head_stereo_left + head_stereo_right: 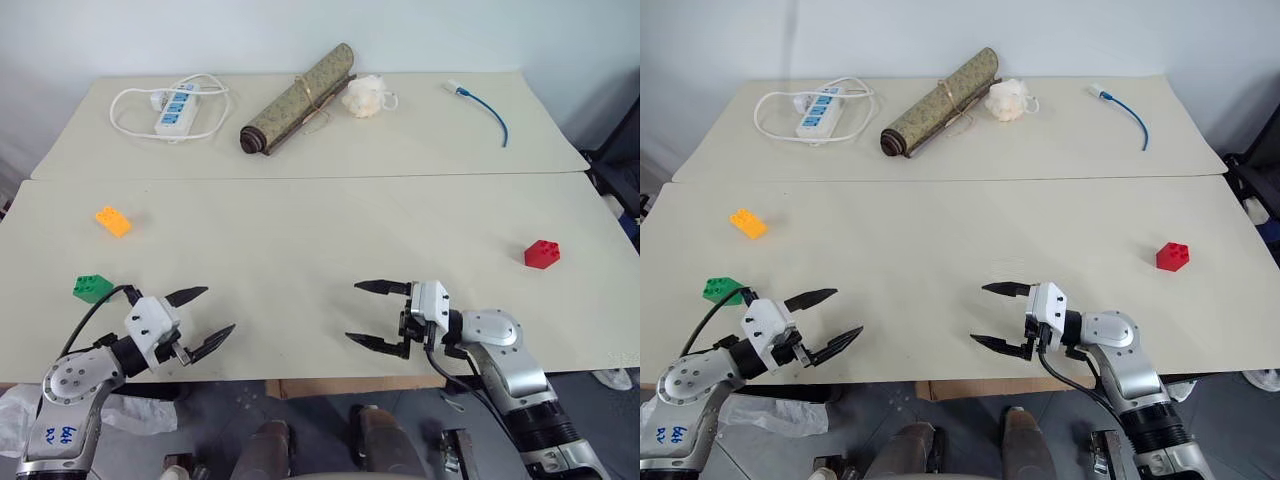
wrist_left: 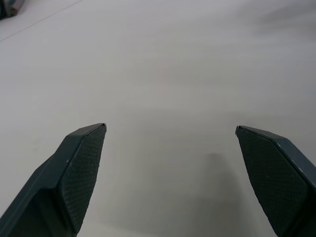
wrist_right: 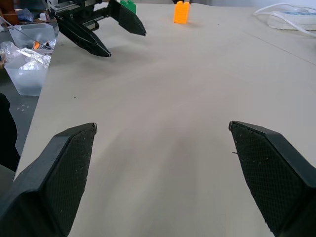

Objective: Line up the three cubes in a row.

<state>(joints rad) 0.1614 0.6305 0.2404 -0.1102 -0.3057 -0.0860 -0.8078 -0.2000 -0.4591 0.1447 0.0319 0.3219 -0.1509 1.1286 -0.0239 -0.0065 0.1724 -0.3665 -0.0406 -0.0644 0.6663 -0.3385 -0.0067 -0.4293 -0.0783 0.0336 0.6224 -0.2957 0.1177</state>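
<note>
While spread wide and empty, left gripper point(image 1: 206, 318) and right gripper point(image 1: 366, 314) hovered; studded cubes scattered (green point(image 1: 92, 288), orange-yellow point(image 1: 113, 221), red point(image 1: 541, 254)).

Two cubes point(image 1: 104, 254) lie left, one cube point(image 1: 541, 253) far right.

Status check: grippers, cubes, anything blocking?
Left gripper and right gripper open, empty. Green cube and orange cube left, red cube far right; unaligned. Nothing between them.
</note>
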